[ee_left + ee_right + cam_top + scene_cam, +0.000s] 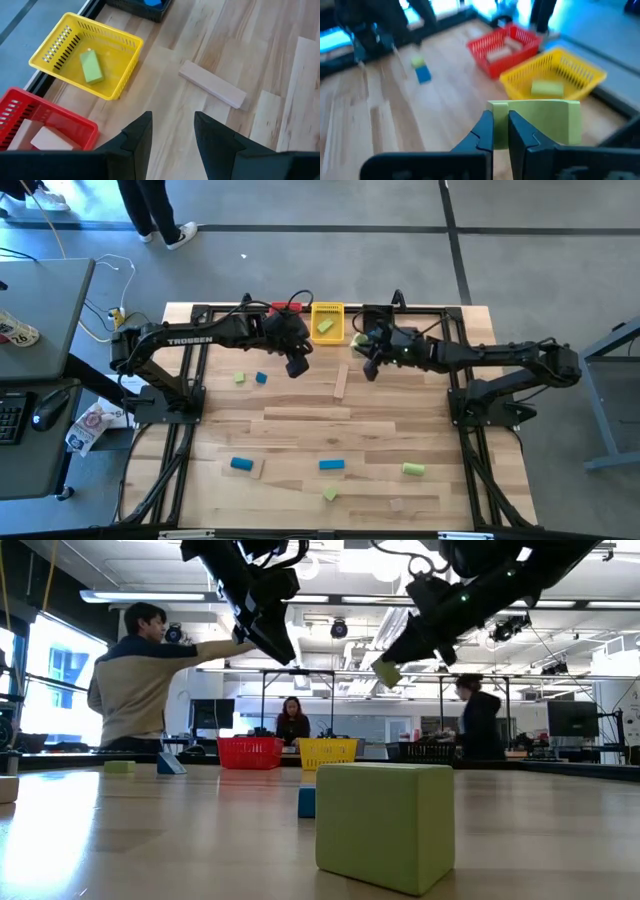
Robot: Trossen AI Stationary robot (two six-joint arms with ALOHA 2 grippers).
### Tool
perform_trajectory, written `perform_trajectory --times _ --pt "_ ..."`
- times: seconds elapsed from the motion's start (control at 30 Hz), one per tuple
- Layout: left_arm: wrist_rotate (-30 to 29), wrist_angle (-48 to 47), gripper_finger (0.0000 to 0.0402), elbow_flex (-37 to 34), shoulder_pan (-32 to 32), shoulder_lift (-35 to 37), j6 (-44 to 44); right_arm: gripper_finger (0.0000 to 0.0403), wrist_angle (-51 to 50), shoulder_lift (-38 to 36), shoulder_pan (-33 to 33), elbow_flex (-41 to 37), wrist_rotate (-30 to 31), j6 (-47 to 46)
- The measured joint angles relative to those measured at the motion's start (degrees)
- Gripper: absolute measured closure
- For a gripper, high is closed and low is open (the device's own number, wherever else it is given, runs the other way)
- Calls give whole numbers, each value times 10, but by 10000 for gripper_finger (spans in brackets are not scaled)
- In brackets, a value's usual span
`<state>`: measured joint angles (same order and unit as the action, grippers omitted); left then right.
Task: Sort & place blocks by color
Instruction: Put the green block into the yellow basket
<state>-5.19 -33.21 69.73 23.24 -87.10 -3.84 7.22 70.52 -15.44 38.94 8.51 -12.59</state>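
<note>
1. The right gripper (366,368) is seen right of centre in the upper half of the high view, beside the yellow bin (328,321); its jaws are closed on a light green block (545,122), held above the table (300,440).
2. The left gripper (295,366) is seen just left of centre in the high view, with its fingers (137,140) parted and nothing between them.
3. 1 green block (91,67) lies inside the yellow bin, and a pale wood block (47,138) lies in the red bin (30,107).
4. A pale wood bar (341,381) lies on the table between the 2 grippers.
5. Blue and green blocks are scattered across the table: 2 (250,378) at centre left and 4 along the lower part of the high view, among them a blue bar (331,464).
</note>
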Motion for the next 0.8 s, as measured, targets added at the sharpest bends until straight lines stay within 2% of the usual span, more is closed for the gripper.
perform_trajectory --times 0.2,0.5,0.8 --pt "0 0 271 0 0 0 -12 398 85 13 -32 0 -30 76" --pt "0 -32 271 0 0 0 -20 398 216 109 -79 1 -123 214" --pt "0 -61 271 0 0 0 -21 393 291 204 -105 1 -142 242"
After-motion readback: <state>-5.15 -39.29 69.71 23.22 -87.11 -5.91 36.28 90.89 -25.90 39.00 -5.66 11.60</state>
